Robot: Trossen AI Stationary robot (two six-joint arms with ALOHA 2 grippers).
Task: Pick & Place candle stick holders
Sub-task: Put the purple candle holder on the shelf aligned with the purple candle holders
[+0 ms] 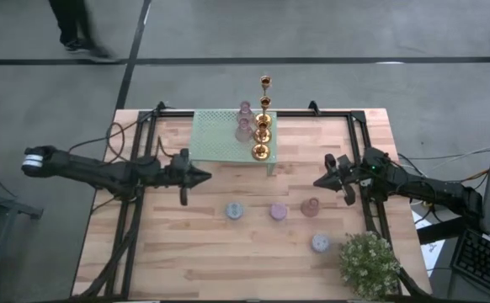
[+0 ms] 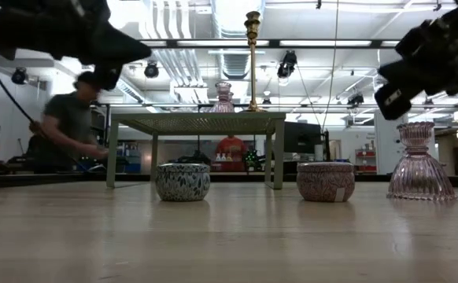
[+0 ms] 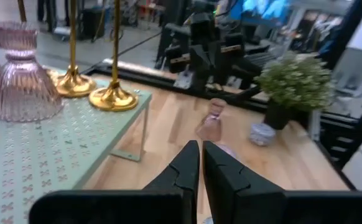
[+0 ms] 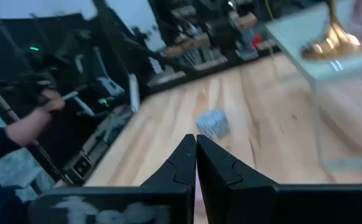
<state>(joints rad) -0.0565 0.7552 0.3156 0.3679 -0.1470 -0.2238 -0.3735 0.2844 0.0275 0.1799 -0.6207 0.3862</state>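
Mint-green perforated rack (image 1: 228, 139) carries gold candle stick holders (image 1: 262, 150) and seemingly two pink glass ones (image 1: 244, 126). Squat round holders (image 1: 234, 211) sit on the tabletop (image 1: 161, 252). Left end effector (image 1: 205, 177) and right end effector (image 1: 319, 182) hover closed, empty.

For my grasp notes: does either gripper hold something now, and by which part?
Nothing is held. The left gripper and the right gripper are both shut on nothing, above the table.

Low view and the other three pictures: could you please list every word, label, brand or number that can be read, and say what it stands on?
None: no text is readable in any view.
Patterned round holders and: decoration only, no lettering.
Mint-green rack: punched holes, no writing.
Red item in the room behind: too small to read.
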